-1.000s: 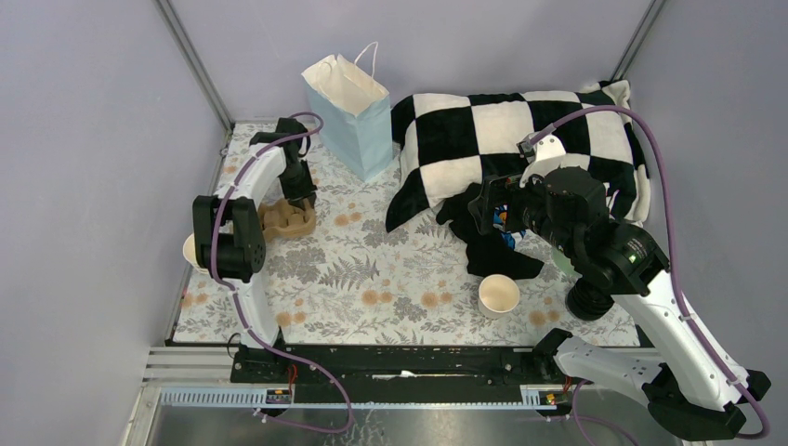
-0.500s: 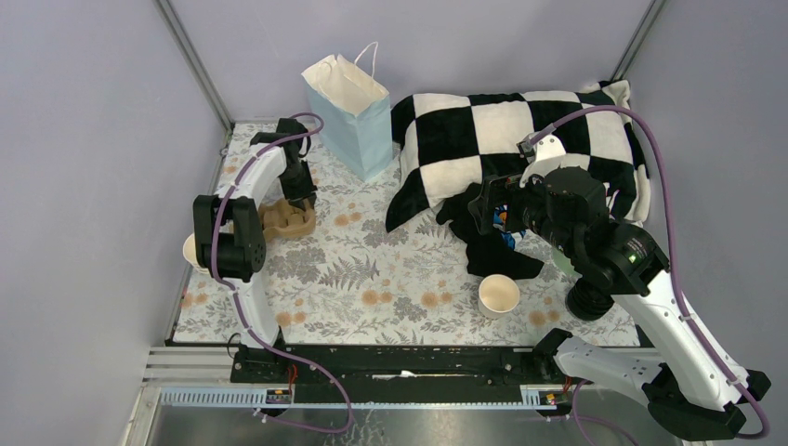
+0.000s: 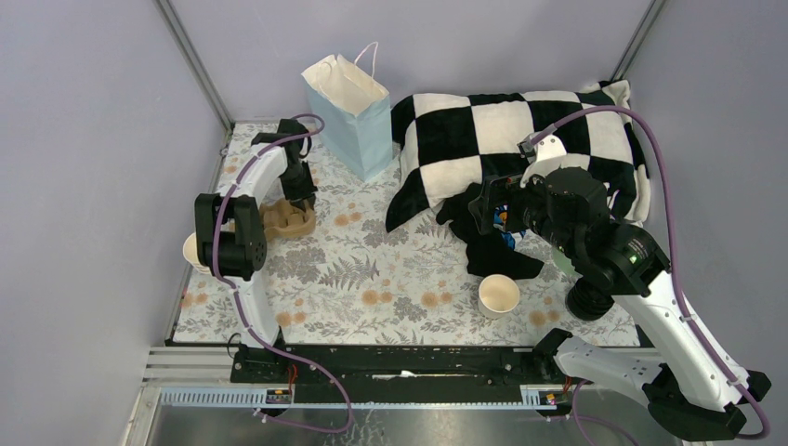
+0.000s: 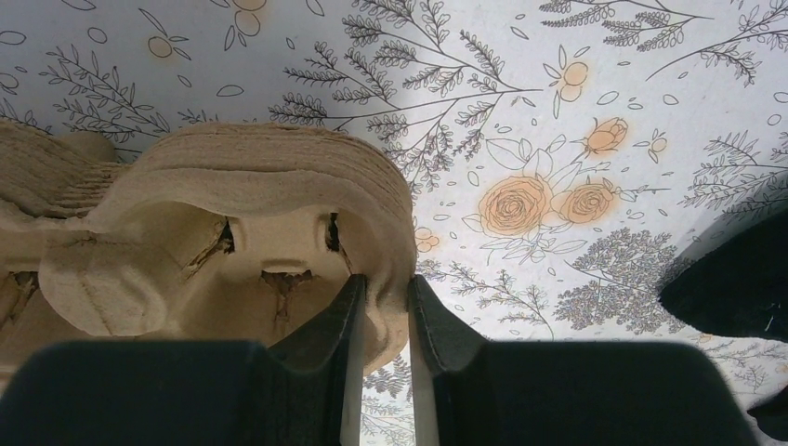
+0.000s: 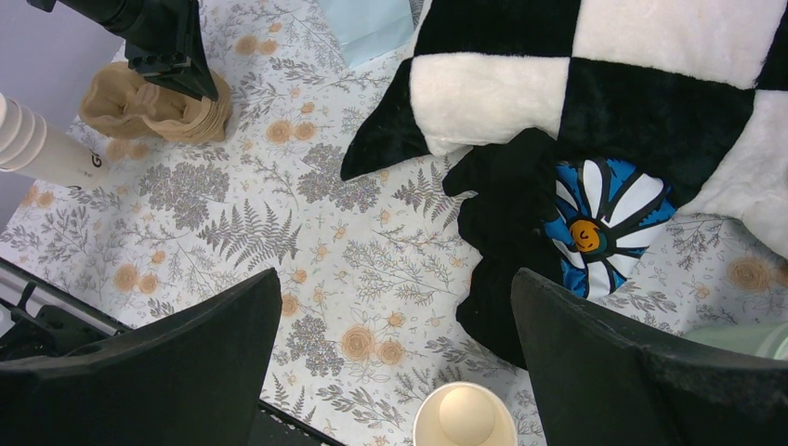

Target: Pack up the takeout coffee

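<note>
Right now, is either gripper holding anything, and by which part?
The left gripper pinches the pulp cup carrier by the outer rim of one pocket. The right gripper is open and holds nothing.

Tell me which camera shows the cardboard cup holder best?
Left wrist view: the cup holder sits close up, rim inside the left pincer. Top view shows it small, partly under the arm; right wrist view, small in a corner.

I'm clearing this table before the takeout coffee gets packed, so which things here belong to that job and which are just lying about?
Belongs to the job:
- lidless paper cup
- stack of nested cups
- pulp cup carriers
- light blue paper bag, probably

Just lying about:
- checkered blanket
- black daisy-print cloth
</note>
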